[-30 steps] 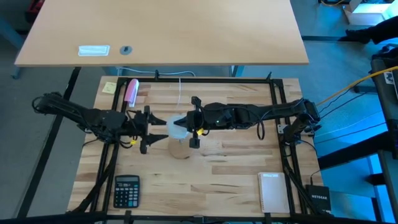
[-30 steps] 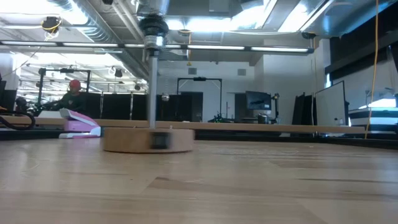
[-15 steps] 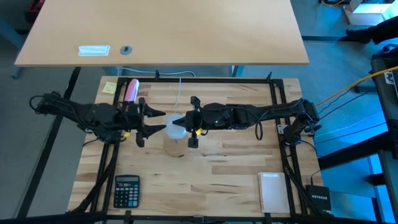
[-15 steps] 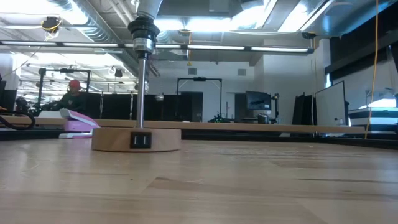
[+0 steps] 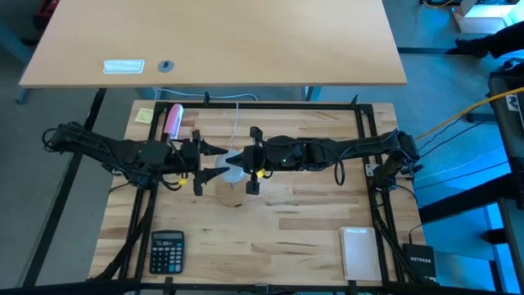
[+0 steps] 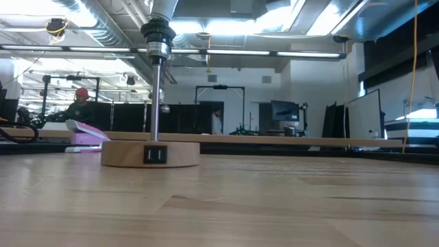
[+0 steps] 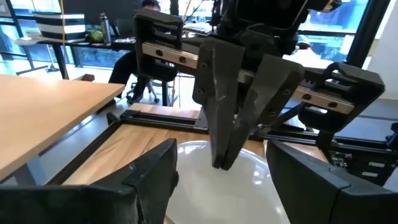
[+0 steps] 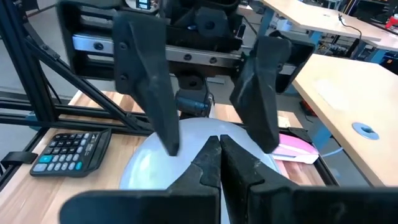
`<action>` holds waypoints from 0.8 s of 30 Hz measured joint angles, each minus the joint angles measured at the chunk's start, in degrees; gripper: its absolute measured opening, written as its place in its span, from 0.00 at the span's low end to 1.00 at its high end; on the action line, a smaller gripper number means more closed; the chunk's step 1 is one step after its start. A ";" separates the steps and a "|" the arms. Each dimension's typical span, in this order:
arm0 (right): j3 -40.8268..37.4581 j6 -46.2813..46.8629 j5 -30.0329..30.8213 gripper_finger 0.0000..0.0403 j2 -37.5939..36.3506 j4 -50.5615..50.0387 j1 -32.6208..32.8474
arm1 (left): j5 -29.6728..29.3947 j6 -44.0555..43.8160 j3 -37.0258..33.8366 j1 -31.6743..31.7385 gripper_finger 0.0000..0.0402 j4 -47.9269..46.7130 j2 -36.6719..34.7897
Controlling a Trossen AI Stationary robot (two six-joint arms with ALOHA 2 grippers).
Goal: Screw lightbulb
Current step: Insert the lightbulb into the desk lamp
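The lightbulb (image 5: 232, 170) is a white frosted globe on top of a lamp. The lamp has a round wooden disc (image 6: 149, 152) flat on the table, a thin metal stem (image 6: 156, 96) and a socket (image 6: 156, 38). My left gripper (image 5: 217, 164) comes level from the table's left and is open. One finger (image 7: 155, 180) stands on each side of the globe (image 7: 217, 186). My right gripper (image 5: 238, 160) reaches in from the table's right, shut, with its tips at the globe's top. The low view shows no gripper. My left gripper has its fingers (image 8: 166, 134) close against the globe's two sides; I cannot tell whether they touch it. My right gripper rests its shut fingertips (image 7: 222, 163) on the top of the globe (image 7: 205, 171). It slants down from the table's right. The bulb sits upright in the socket.
A pink object (image 5: 173, 120) and a yellow note (image 5: 144, 115) lie at the far left. A calculator (image 5: 166, 250) is near left, a white notebook (image 5: 359, 252) near right. A thin white cable (image 5: 237, 123) runs from the lamp toward the far edge.
My left gripper first drew back a little and rolled. It then came toward the table's right, and its fingers now flank the bulb. The gap between them is unchanged. The lamp's wooden disc slid a little toward the table's left early on, then stood still.
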 joint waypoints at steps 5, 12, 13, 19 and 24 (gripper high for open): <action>-0.09 -0.02 0.00 0.01 0.07 1.95 0.00 | -0.47 -1.35 0.02 0.81 0.60 -2.69 -0.72; -0.24 -0.02 -0.04 0.01 -1.18 2.28 0.00 | -0.75 -1.85 0.09 0.98 0.60 -3.62 -0.72; -0.26 -0.04 -0.04 0.01 -1.41 2.17 0.00 | -0.89 -1.86 0.09 0.98 0.60 -3.77 -0.73; -0.32 -0.02 0.99 0.01 -3.15 2.09 0.00 | -2.19 -2.03 0.09 0.98 0.60 -4.46 -0.78; -0.26 0.00 1.01 0.02 -4.95 1.21 0.00 | -2.90 -2.45 0.08 0.98 0.60 -4.53 -0.76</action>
